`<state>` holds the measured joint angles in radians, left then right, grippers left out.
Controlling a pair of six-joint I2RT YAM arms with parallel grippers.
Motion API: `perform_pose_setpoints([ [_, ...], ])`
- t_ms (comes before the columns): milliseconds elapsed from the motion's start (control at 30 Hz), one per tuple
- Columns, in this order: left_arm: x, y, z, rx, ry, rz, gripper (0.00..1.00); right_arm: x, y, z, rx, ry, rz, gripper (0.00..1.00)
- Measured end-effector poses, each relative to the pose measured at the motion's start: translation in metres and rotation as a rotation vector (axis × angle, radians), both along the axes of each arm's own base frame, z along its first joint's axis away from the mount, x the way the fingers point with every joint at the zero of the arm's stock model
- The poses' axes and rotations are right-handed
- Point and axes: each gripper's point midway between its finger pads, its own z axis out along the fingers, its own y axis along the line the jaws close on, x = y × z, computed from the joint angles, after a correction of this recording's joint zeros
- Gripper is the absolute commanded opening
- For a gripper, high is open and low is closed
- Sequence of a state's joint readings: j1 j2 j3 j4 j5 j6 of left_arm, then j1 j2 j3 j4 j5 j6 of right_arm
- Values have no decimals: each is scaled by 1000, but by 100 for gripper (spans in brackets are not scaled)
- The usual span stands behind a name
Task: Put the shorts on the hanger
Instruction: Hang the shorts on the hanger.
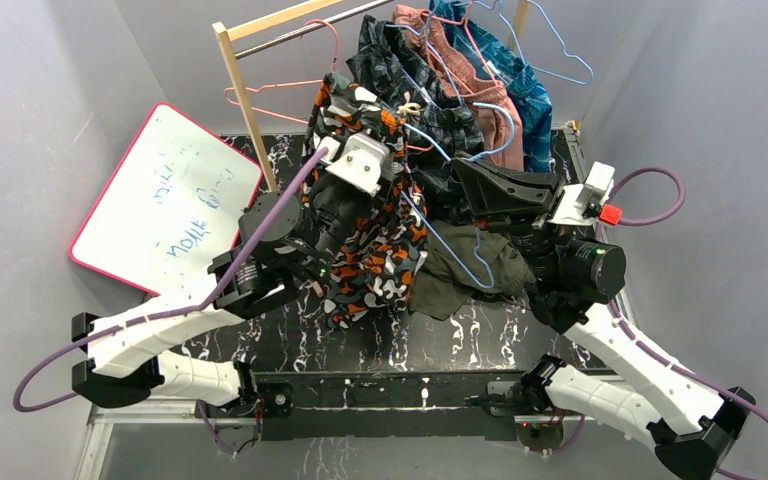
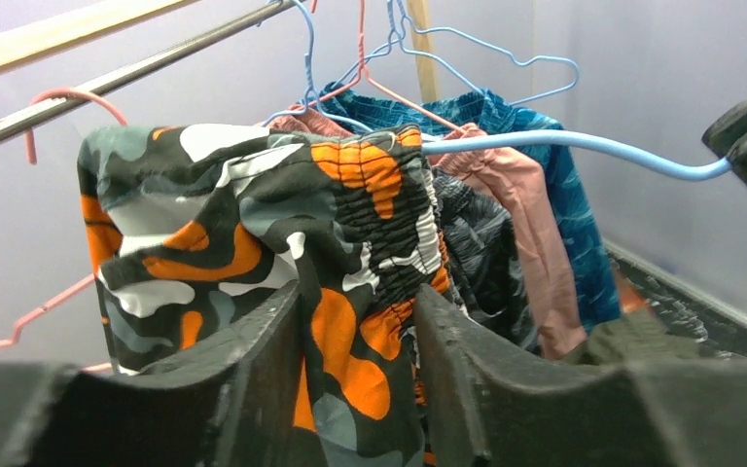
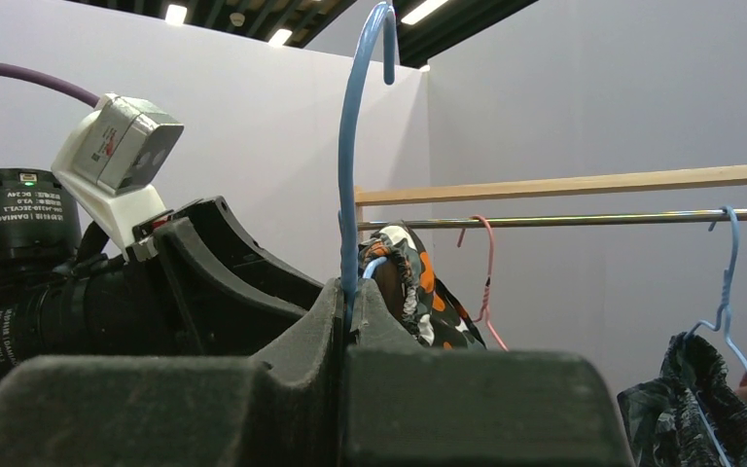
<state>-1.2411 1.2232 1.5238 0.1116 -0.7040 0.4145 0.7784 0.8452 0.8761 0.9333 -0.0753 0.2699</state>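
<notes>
The left pincer [image 2: 355, 304] fills the bottom of its wrist view, its two dark fingers standing part-way apart with the gathered elastic waistband of the camouflage shorts [image 2: 253, 224] running down between them. The cloth fills the gap, but whether the fingers actually pinch it cannot be told. The shorts are lifted off the counter [image 1: 360, 345], above the middle of its far part and just in front of the metal rail [image 1: 300, 35], and they drape down over the left wrist towards the counter's middle. The light-blue hanger [image 2: 584, 143] comes in level from the right, and one arm of it meets the top of the waistband, where it goes out of sight at the cloth. The right pincer [image 3: 348, 297] is closed tight on the hanger wire, just below the hook. In its own wrist view the hook rises straight up from between the pressed fingers. A crumpled pair of olive-green shorts [image 1: 460, 272] lies on the counter between the two arms, towards the right. On the rail behind hang navy patterned shorts [image 1: 410, 85], a salmon-pink garment [image 1: 465, 75] and a teal-blue one [image 1: 520, 85], along with a bare pink hanger [image 1: 280, 90]. A whiteboard [image 1: 160, 200] leans beyond the counter's left edge.
</notes>
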Motion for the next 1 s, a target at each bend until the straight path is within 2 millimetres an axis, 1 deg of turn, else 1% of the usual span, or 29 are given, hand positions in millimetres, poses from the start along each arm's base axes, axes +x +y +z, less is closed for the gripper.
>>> perform_pose_setpoints([
  [67, 1, -1, -1, 11, -8, 3, 27, -1, 1, 0, -3, -2, 9, 0],
  [133, 1, -1, -1, 21, -25, 6, 14, -3, 2, -1, -6, -3, 17, 0],
  [167, 1, -1, -2, 24, -32, 7, 6, -4, 1, 0, -5, -5, 20, 0],
  [200, 2, -2, -3, 27, -38, 7, 0, -4, 1, 0, -5, -6, 23, 0],
  [333, 1, -6, -3, 54, -64, -11, 0, -10, -2, 3, -2, -19, 31, 0],
  [500, -8, -13, 8, 37, -108, -83, 0, -17, -8, 8, 12, -36, 32, 0],
  [767, -40, -26, 40, -53, -187, -302, 0, -24, -14, 14, 41, -54, 43, 0],
  [867, -49, -35, 52, -78, -204, -373, 0, -25, -13, 15, 49, -55, 58, 0],
  [1000, -58, -53, 69, -104, -218, -457, 0, -26, -11, 15, 52, -54, 80, 0],
])
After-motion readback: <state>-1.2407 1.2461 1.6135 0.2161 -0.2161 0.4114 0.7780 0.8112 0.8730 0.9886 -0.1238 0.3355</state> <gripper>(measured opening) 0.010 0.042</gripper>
